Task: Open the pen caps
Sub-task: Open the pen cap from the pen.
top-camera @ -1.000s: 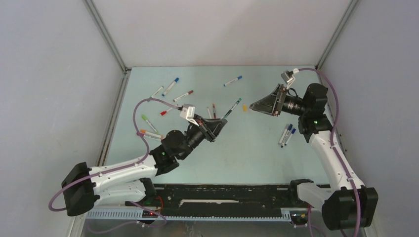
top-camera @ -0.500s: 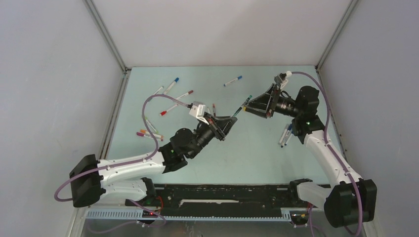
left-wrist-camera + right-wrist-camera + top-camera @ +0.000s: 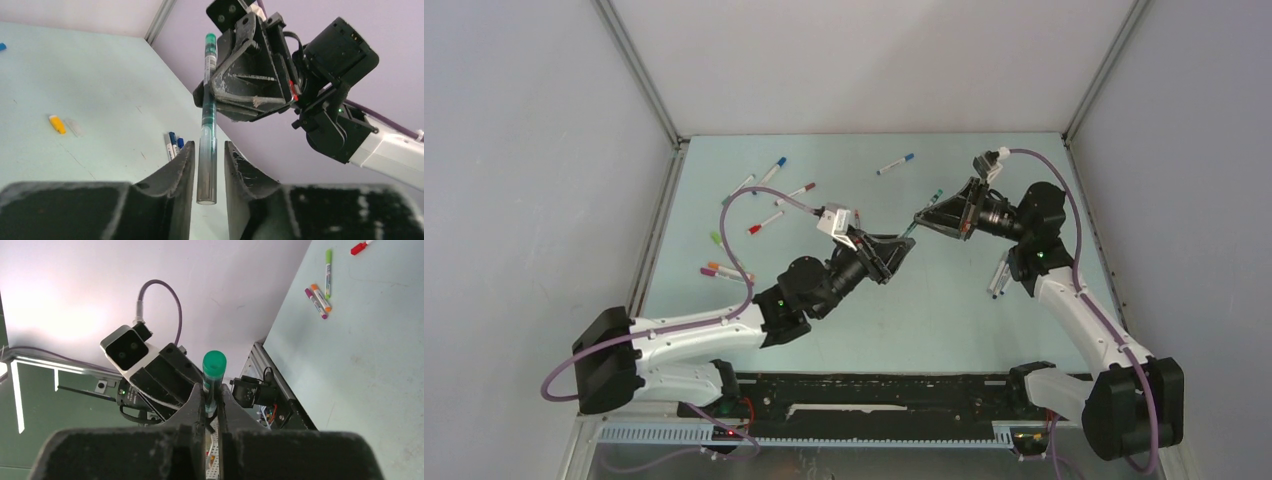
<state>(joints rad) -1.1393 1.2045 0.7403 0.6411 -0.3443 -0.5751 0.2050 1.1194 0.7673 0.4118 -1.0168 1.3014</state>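
Note:
A green pen (image 3: 932, 200) hangs in the air between both grippers. Its green end (image 3: 214, 362) sticks out past my right gripper (image 3: 211, 390), which is shut on the barrel just below it. The pen's grey translucent lower end (image 3: 207, 170) stands between the fingers of my left gripper (image 3: 208, 146), with a gap on each side, so that gripper is open. From above, the left gripper (image 3: 900, 244) and right gripper (image 3: 921, 219) meet tip to tip over the table's middle. A loose yellow cap (image 3: 57, 124) lies on the table.
Capped pens lie scattered: blue (image 3: 771, 173), red (image 3: 796, 192) and blue (image 3: 894, 164) at the back, red (image 3: 764, 222), green (image 3: 717, 238) and orange with magenta (image 3: 719, 270) on the left. A pair of blue pens (image 3: 1001, 278) lies under the right arm.
My right gripper has swung left to the pen and closed on its upper part. My left gripper carried the pen up and right, then loosened its jaws around the lower end.

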